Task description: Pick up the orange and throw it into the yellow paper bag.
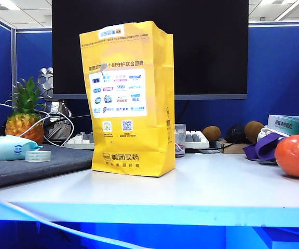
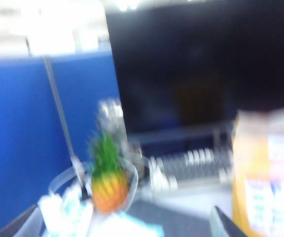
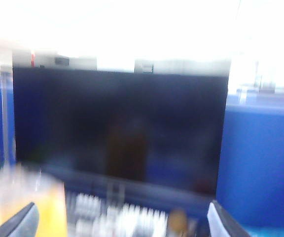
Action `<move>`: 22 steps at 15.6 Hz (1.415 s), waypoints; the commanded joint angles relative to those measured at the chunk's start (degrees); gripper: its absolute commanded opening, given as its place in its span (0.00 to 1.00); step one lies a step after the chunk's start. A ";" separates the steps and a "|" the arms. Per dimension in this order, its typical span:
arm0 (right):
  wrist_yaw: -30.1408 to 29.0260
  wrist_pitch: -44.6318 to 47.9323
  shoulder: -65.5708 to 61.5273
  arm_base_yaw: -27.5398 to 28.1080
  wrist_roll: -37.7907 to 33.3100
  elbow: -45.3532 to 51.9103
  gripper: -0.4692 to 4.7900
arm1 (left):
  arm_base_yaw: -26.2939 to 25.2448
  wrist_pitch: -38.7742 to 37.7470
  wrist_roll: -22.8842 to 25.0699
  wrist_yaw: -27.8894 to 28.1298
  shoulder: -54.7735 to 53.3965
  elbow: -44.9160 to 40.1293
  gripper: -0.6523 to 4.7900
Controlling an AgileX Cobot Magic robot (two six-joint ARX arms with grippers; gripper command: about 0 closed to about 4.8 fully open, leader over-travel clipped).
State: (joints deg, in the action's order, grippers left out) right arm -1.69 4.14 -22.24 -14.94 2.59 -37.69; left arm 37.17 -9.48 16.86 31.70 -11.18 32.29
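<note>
A loose white cable (image 1: pixel 45 224) crosses the front edge of the pale table (image 1: pixel 206 189), nearest the exterior camera. Behind it the yellow paper bag (image 1: pixel 128 98) stands upright near the middle of the table, mouth open at the top. At the far right edge sits 1 round orange-red fruit (image 1: pixel 296 155), cut off by the frame, just beside a purple strap (image 1: pixel 263 147). It looks reddish and I cannot tell whether it is the orange the task means; no other candidate shows, and whether anything already lies inside the bag is hidden.

An orange should handle as firm, moderately heavy and smooth-skinned, so it may roll or slip under a light pinch. The sensible hold is across its widest part, with the fingers on opposite sides. The bag is light, thin paper and would likely tip if knocked.

Neither arm appears in the exterior view. In the blurred right wrist view the right gripper (image 3: pixel 122 224) shows 2 dark fingertips (image 3: pixel 21 222) spread wide with nothing between them, facing the monitor (image 3: pixel 122 128) and keyboard (image 3: pixel 117 215). In the equally blurred left wrist view the left gripper (image 2: pixel 127 227) also shows its tips far apart and empty, facing the toy pineapple (image 2: pixel 107 180), with the bag (image 2: pixel 267 173) at one side.
</note>
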 commanded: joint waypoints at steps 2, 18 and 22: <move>0.61 5.51 6.14 -0.22 -6.82 17.92 1.00 | -0.07 12.17 1.25 -2.95 -0.52 -11.45 1.00; 0.31 4.11 12.63 -0.17 -16.31 32.28 1.00 | -0.07 12.55 -7.89 -3.43 1.68 -18.47 1.00; 0.28 2.05 20.98 -0.15 -16.31 36.89 1.00 | -5.40 10.62 -7.89 -3.65 9.90 -23.63 1.00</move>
State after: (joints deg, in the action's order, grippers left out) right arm -1.48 6.50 -2.28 -15.14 -13.56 -0.89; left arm 33.54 2.22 9.15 28.10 -2.96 9.32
